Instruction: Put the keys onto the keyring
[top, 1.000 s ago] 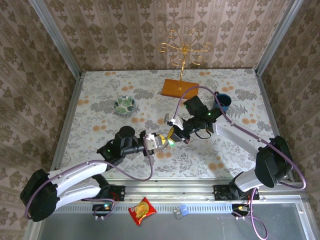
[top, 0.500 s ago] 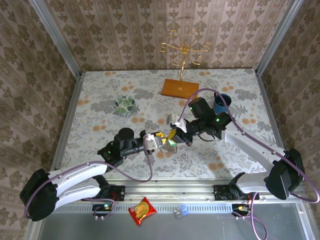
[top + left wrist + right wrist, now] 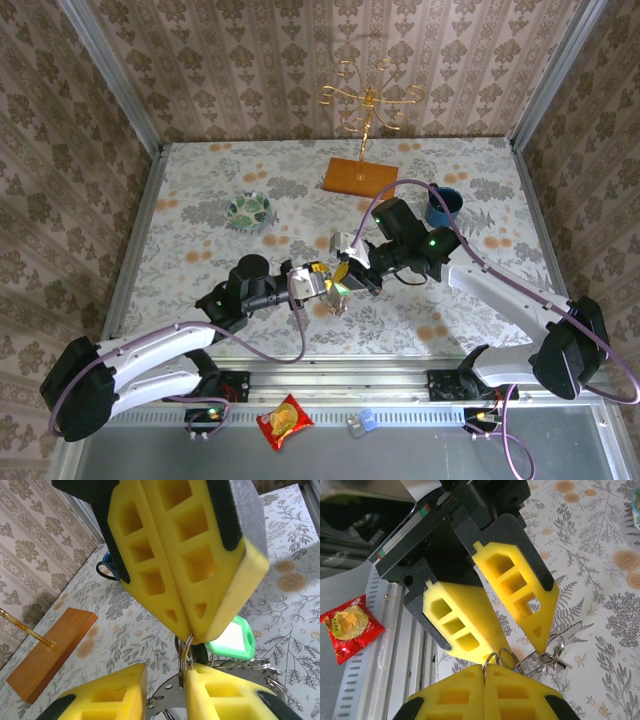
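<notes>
Over the middle of the table my two grippers meet tip to tip. My right gripper is shut on a small metal ring of the keyring. Below it hang the keys, one with a bright green head, and more rings. My left gripper is open, its yellow pads apart. A grey flat strap piece lies in the gap. The ring touches the left gripper's right-hand pad.
A gold wire stand on a wooden base stands at the back. A patterned bowl is at back left, a blue cup at back right. A red snack packet lies on the front rail.
My left gripper's jaws have come apart from shut. My right gripper has shifted a little towards the near edge with the ring still pinched.
</notes>
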